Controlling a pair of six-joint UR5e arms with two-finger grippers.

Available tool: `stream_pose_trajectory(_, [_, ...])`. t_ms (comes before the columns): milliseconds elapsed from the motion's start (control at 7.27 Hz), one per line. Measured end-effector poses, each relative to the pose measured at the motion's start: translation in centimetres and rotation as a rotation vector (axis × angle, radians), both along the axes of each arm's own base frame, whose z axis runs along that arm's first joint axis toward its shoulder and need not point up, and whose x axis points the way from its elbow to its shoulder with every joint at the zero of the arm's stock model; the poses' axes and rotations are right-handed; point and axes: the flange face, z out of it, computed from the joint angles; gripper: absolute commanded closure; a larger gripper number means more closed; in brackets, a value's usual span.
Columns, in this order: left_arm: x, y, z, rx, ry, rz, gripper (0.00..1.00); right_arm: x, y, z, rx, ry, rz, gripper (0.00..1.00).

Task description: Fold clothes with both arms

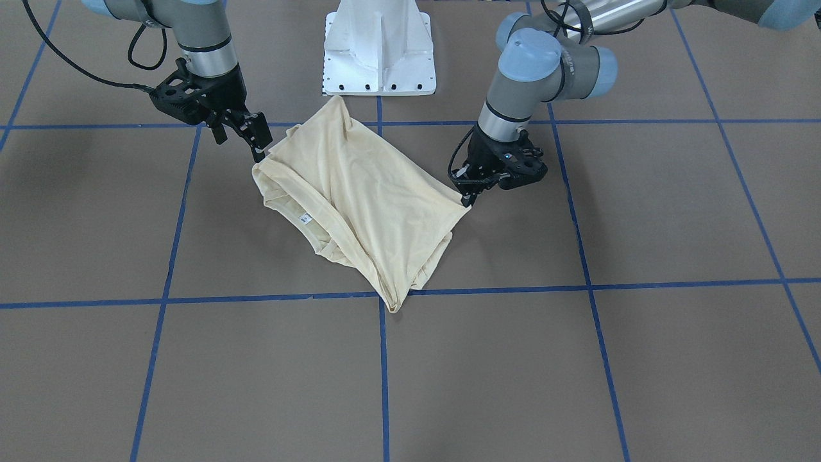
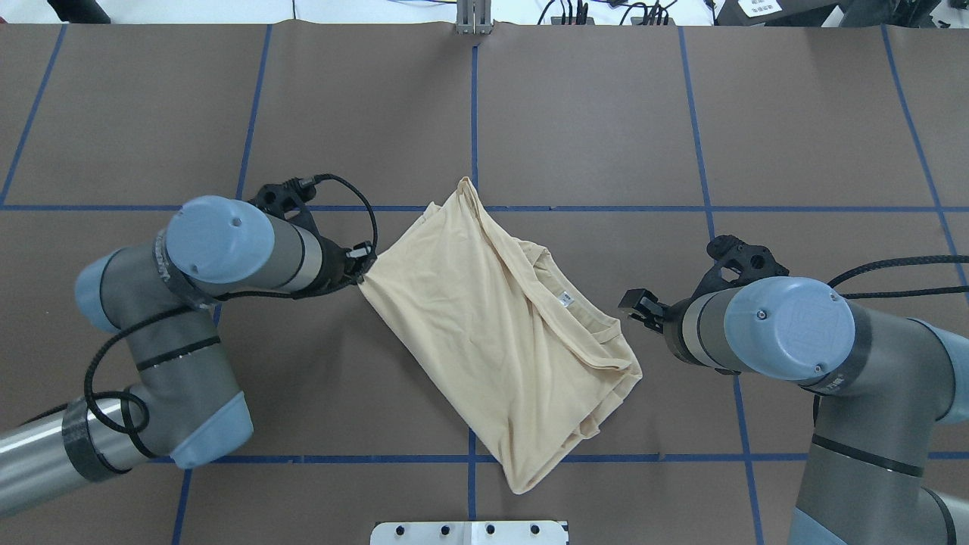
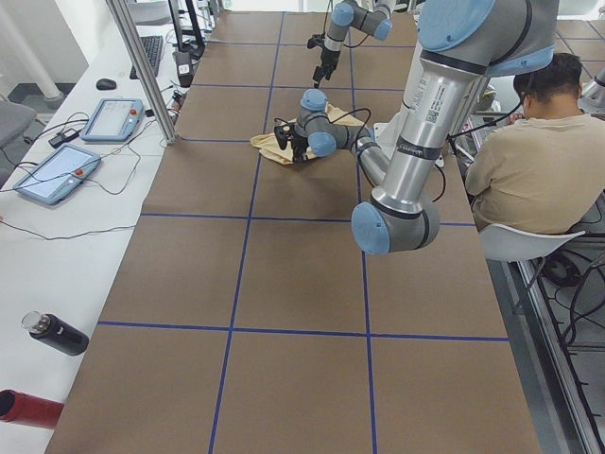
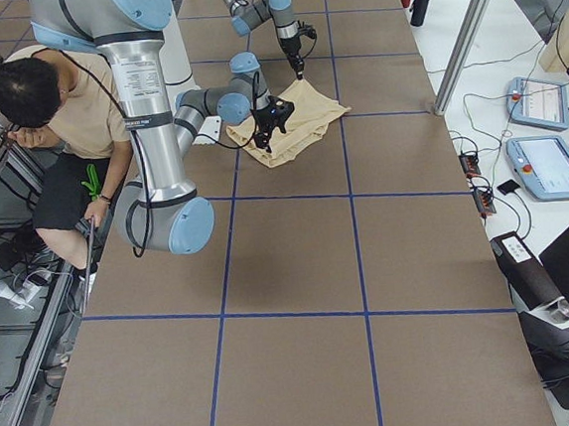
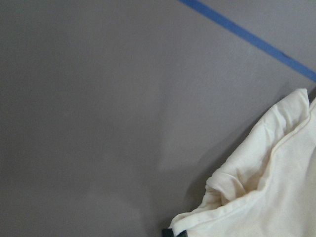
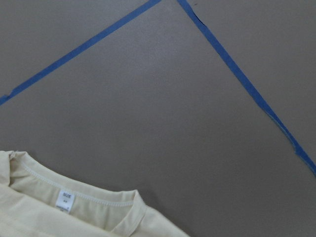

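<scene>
Overhead exterior: probably risked dragging the T-shirt (image 2: 484, 333) askew by its corner pinched in left gripper (image 2: 363, 268), right gripper (image 2: 638, 307) spread empty beside it.

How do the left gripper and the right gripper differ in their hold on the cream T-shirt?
The left gripper pinches a corner of the T-shirt; the right gripper holds nothing. The left gripper is shut on that corner; the right gripper looks open. The left gripper touches the T-shirt; the right gripper hangs just clear of its edge. Both are black and sit low beside the T-shirt.
</scene>
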Motion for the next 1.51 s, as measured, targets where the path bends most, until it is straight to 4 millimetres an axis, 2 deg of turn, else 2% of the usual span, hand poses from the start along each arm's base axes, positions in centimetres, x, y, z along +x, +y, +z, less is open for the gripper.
stream_pose_trajectory(137, [-2.5, -3.4, 1.0, 0.023, -0.001, -0.051, 1.00, 0.0, 0.0, 0.0, 0.000, -0.001, 0.001, 0.00])
stream_pose_trajectory(275, [-4.4, -7.1, 3.2, 0.036, 0.006, -0.099, 1.00, -0.1, -0.2, -0.2, 0.001, -0.005, 0.003, 0.00])
stream_pose_trajectory(412, [-5.9, -10.3, 6.0, 0.051, 0.027, -0.129, 0.85, -0.5, -0.5, -1.0, 0.004, -0.018, 0.009, 0.00])
stream_pose_trajectory(550, [-7.2, -13.0, 8.7, 0.076, 0.041, -0.145, 0.70, -1.8, -1.1, -2.1, 0.002, -0.035, 0.018, 0.00])
stream_pose_trajectory(687, [-7.9, -15.1, 9.9, 0.103, 0.040, -0.153, 0.66, -3.7, -1.8, -3.1, -0.012, -0.049, 0.032, 0.00])
stream_pose_trajectory(825, [-8.0, -16.6, 9.9, 0.120, 0.038, -0.156, 0.60, -5.8, -2.3, -4.1, -0.038, -0.065, 0.053, 0.00])
stream_pose_trajectory(962, [-8.0, -17.4, 9.6, 0.128, 0.038, -0.159, 0.60, -7.8, -2.5, -5.1, -0.065, -0.085, 0.075, 0.00])
stream_pose_trajectory(1100, [-8.3, -17.8, 9.2, 0.126, 0.047, -0.151, 0.57, -9.6, -2.6, -5.9, -0.083, -0.120, 0.100, 0.00])
stream_pose_trajectory(1375, [-9.2, -18.0, 8.6, 0.103, 0.080, -0.100, 0.57, -13.6, -1.8, -6.3, -0.093, -0.220, 0.152, 0.00])
stream_pose_trajectory(1512, [-9.4, -18.0, 8.6, 0.097, 0.085, -0.090, 0.57, -14.8, -1.2, -6.5, -0.116, -0.253, 0.173, 0.00])
